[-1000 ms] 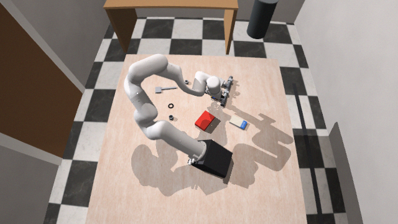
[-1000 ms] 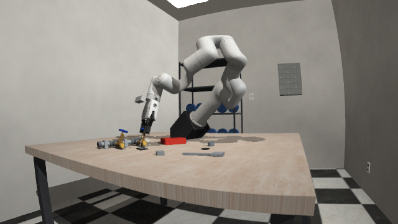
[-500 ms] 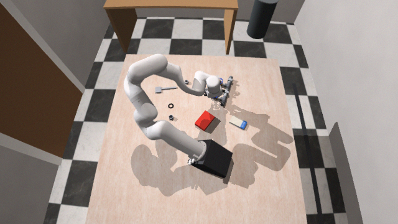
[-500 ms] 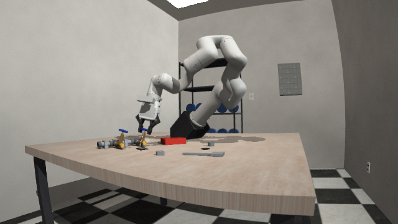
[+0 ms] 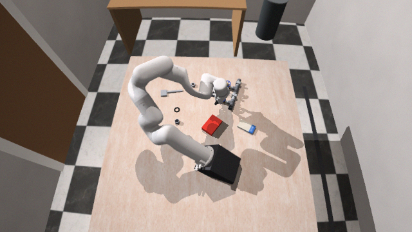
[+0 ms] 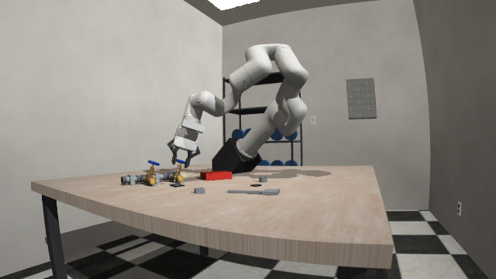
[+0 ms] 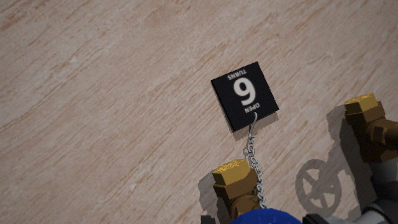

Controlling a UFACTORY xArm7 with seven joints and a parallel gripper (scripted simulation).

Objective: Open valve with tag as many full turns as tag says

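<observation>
A grey pipe [image 5: 234, 93] with two brass valves lies at the far middle of the table. My gripper [image 6: 180, 160] points down and is open just above the blue handwheel [image 7: 265, 218] of the nearer valve [image 6: 178, 175]. A chain [image 7: 253, 160] runs from that valve's brass body [image 7: 236, 185] to a black tag [image 7: 244, 95] lying flat on the table. The tag's text is upside down in the wrist view; its digit looks like a 9 there, so a 6 when upright. The other valve [image 6: 151, 176] has a blue handwheel [image 6: 153, 163] and stands close by on the same pipe.
A red block [image 5: 212, 125] and a white and blue box [image 5: 246, 127] lie near the pipe. A grey tool [image 5: 170, 92], a black ring [image 5: 176, 109] and small grey nuts [image 5: 177, 121] lie to the left. The arm's black base [image 5: 222, 162] stands nearer the front.
</observation>
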